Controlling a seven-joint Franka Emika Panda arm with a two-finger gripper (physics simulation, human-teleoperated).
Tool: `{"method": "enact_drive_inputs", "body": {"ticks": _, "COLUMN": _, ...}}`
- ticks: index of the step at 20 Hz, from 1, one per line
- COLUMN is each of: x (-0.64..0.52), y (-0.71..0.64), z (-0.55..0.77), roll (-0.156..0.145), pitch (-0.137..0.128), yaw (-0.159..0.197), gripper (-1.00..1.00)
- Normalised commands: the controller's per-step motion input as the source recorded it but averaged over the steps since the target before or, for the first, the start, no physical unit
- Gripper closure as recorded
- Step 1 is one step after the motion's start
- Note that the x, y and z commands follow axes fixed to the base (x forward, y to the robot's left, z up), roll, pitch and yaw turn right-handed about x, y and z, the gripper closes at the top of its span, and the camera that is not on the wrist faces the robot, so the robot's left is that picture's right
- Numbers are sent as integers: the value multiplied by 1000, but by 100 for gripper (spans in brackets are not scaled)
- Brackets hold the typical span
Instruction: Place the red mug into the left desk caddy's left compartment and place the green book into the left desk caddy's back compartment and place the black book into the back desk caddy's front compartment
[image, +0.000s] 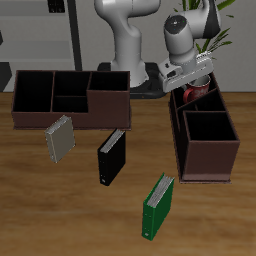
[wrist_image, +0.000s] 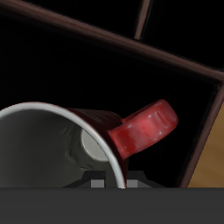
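Observation:
My gripper (image: 188, 78) is shut on the rim of the red mug (image: 196, 92), which sits low in the end compartment of the left desk caddy (image: 206, 166) farthest from the table's front edge. In the wrist view the red mug (wrist_image: 140, 129) shows its white inside and its handle, with dark caddy walls around it and one finger pad (wrist_image: 87, 145) inside the rim. Whether the mug touches the floor cannot be told. The black book (image: 111, 155) stands on the table's middle. Nearer the front edge stands the green book (image: 157, 206). The back desk caddy (image: 70, 113) lies farther back.
A grey book (image: 60, 140) stands just in front of the back desk caddy. A potted plant (image: 218, 35) is behind the left desk caddy, close to the arm.

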Motion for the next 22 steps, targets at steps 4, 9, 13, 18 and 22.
{"method": "enact_drive_inputs", "body": {"ticks": 4, "x": 112, "y": -86, "z": 68, "roll": 1, "pitch": 34, "yaw": -20, "gripper": -100}}
{"method": "enact_drive_inputs", "body": {"ticks": 9, "x": 127, "y": -143, "z": 256, "roll": -12, "pitch": -23, "yaw": -42, "gripper": -100}}
{"method": "enact_drive_inputs", "body": {"ticks": 13, "x": 175, "y": -229, "z": 472, "roll": -22, "pitch": -61, "yaw": -65, "gripper": -100}}
{"method": "enact_drive_inputs", "body": {"ticks": 18, "x": 337, "y": -232, "z": 564, "roll": -40, "pitch": -69, "yaw": -55, "gripper": -100}}
{"method": "enact_drive_inputs", "body": {"ticks": 22, "x": 467, "y": -348, "z": 727, "roll": -93, "pitch": -85, "yaw": -58, "gripper": -100}}
